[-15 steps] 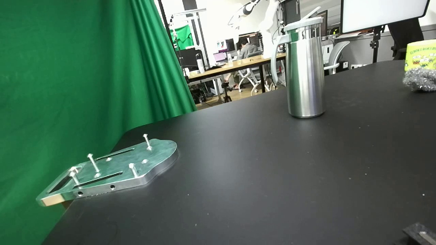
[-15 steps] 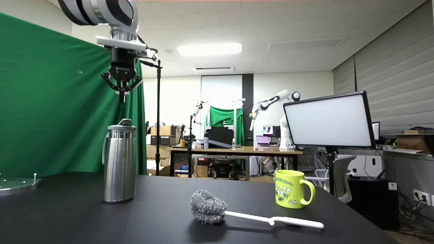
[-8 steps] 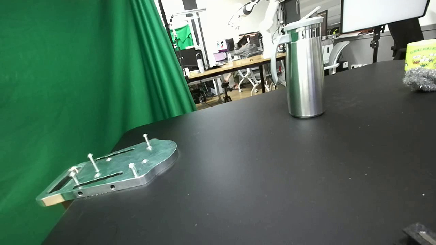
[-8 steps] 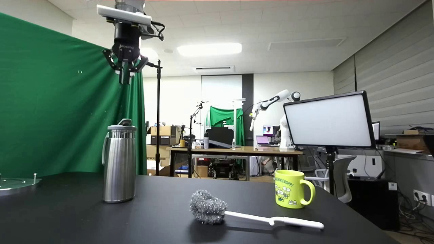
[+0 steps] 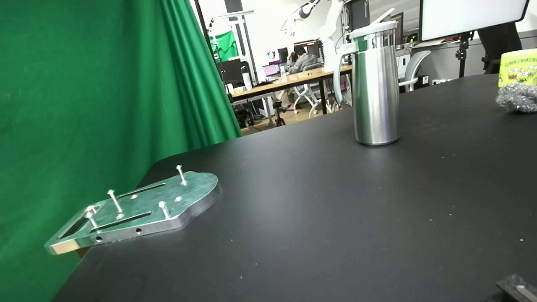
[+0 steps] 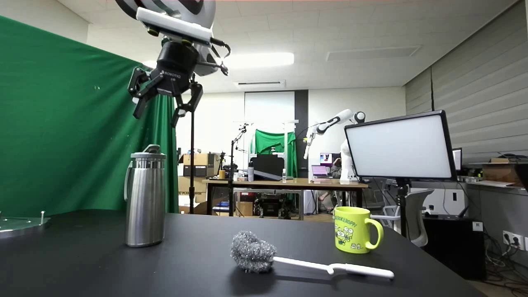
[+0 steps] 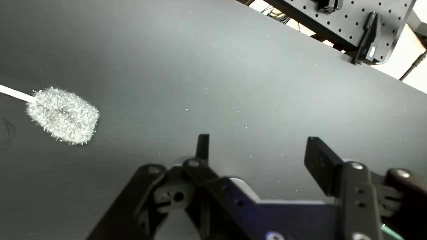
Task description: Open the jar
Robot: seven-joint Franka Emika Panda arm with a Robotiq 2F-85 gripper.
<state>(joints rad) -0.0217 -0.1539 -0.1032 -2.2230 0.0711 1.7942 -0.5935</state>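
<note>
The jar (image 6: 145, 202), a tall shiny silver cylinder with a grey lid (image 6: 148, 155) and a side handle, stands upright on the black table in both exterior views; the silver jar body (image 5: 376, 96) shows there too. Its lid is on top, with a raised tab. My gripper (image 6: 156, 115) hangs above the jar, tilted, well apart from it. Its two fingers stand wide apart with nothing between them, which the wrist view also shows at the gripper (image 7: 259, 153). In the wrist view a pale grey piece shows behind the jaws; I cannot tell what it is.
A silver scrubber (image 6: 252, 251) with a white handle (image 6: 363, 271) lies right of the jar. Beyond it stands a lime-green mug (image 6: 352, 229). A green plate with pegs (image 5: 151, 201) lies at the table edge by the green curtain (image 5: 105, 84). A monitor (image 6: 400, 146) stands behind.
The gripper has gone from shut to open. It has risen overall, tilted, and shifted a little to the right in the exterior view. The jar has not moved.
</note>
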